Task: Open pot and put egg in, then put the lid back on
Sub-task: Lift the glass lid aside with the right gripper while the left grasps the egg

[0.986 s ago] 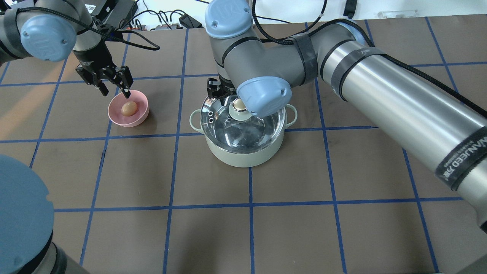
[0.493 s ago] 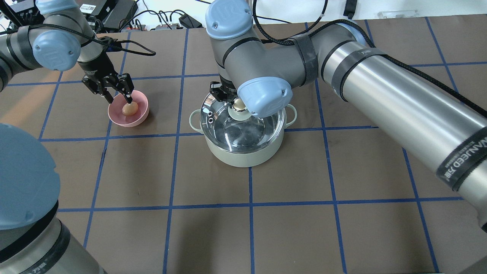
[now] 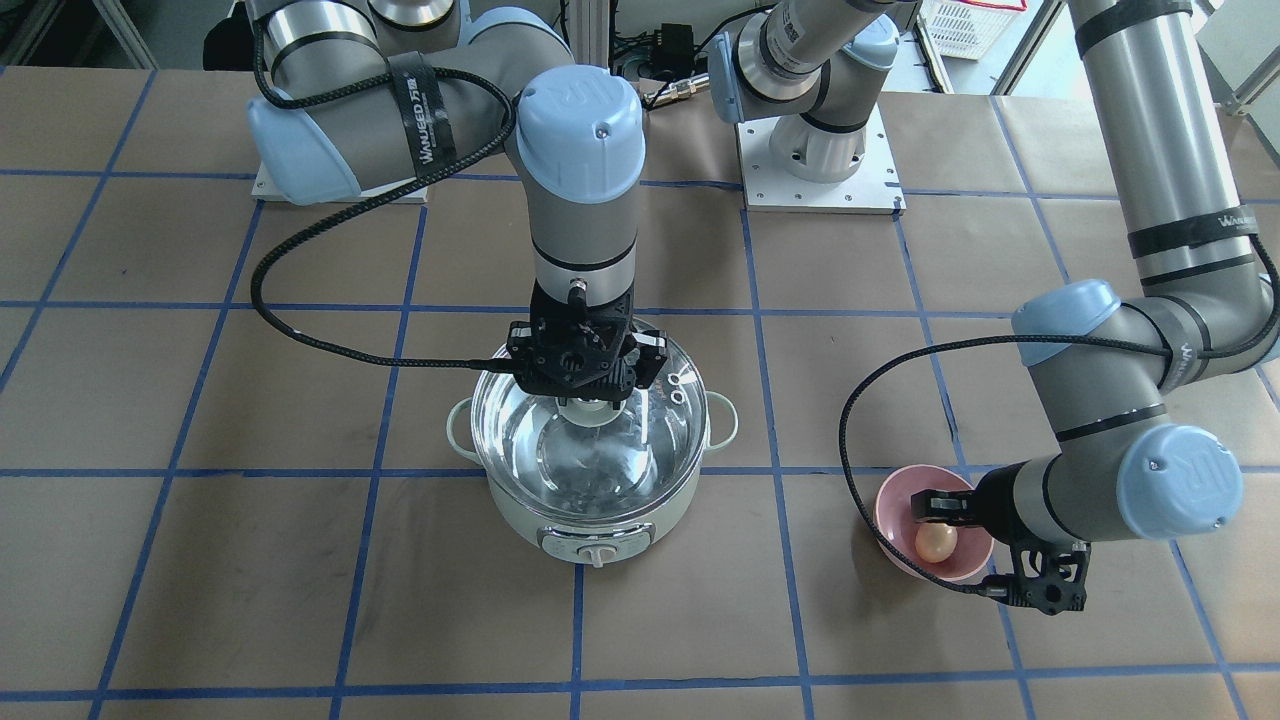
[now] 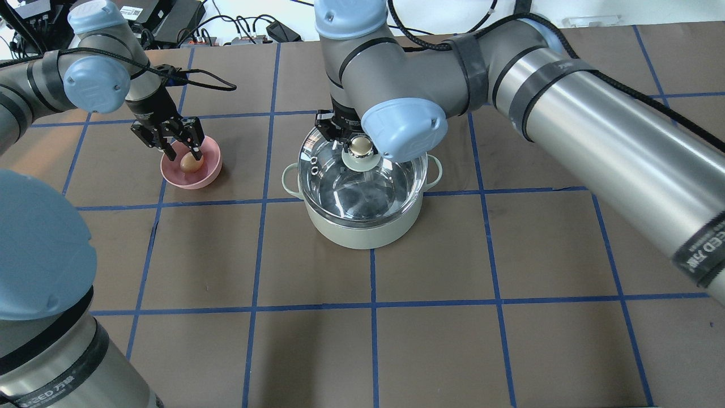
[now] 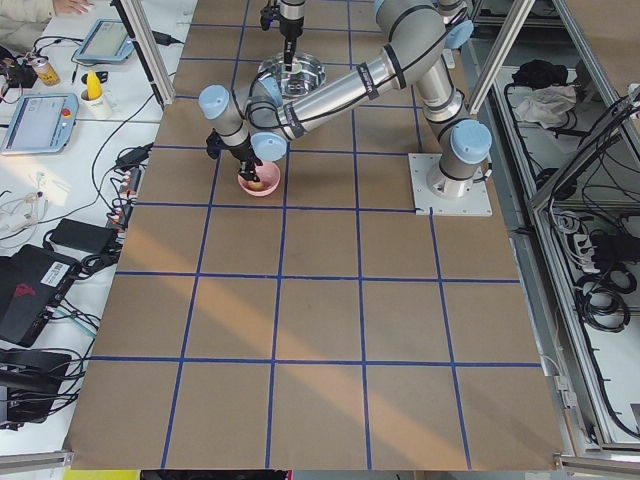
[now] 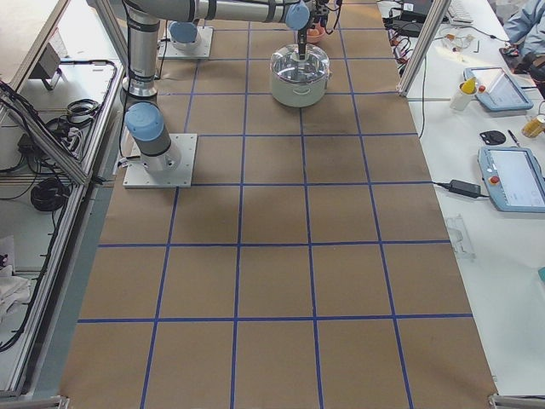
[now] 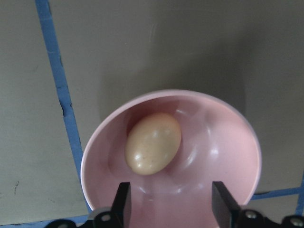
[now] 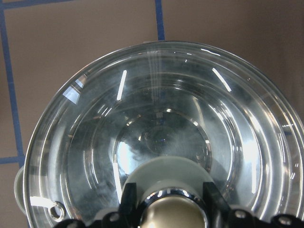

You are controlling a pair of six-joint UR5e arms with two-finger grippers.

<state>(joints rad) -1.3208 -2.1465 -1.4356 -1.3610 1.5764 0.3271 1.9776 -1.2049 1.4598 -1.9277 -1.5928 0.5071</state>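
Note:
The mint-green pot (image 4: 362, 232) stands mid-table, its knob facing the front view (image 3: 592, 548). My right gripper (image 4: 355, 143) is shut on the beige knob (image 8: 173, 213) of the glass lid (image 4: 334, 175) and holds the lid slightly raised over the pot. The tan egg (image 4: 190, 162) lies in a pink bowl (image 4: 208, 170) to the pot's left. My left gripper (image 4: 184, 153) is open and low over the bowl. In the left wrist view its fingers (image 7: 122, 204) stand on either side of the near rim, just short of the egg (image 7: 153, 142), without touching it.
The table is brown with blue tape lines. Cables and electronics (image 4: 170, 22) lie along its far edge. The two arm bases (image 3: 820, 150) are bolted at the robot's side. My right arm's forearm (image 4: 595, 136) crosses above the table's right half.
My left gripper has moved right and down towards the bowl, closer to the egg. My right gripper has come onto the lid knob, and the lid has risen a little.

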